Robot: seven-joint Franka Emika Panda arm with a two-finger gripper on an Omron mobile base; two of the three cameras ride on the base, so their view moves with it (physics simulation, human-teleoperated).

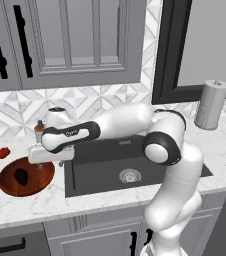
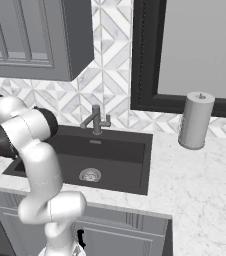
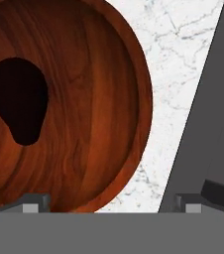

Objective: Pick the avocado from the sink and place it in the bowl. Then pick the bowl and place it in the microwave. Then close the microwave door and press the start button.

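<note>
The reddish-brown wooden bowl rests on the marble counter left of the dark sink. The nearly black avocado lies inside the bowl, left of its middle. My gripper hangs just above the bowl's right side, open and holding nothing. In the hand view the avocado lies in the bowl well above my gripper, whose fingertips stand wide apart over the bowl's rim and the sink's edge. The sink holds nothing but its drain. The microwave is out of view.
A small red item lies on the counter behind the bowl, with a brown bottle beyond it. A faucet stands behind the sink. A roll of paper towels is on the right counter.
</note>
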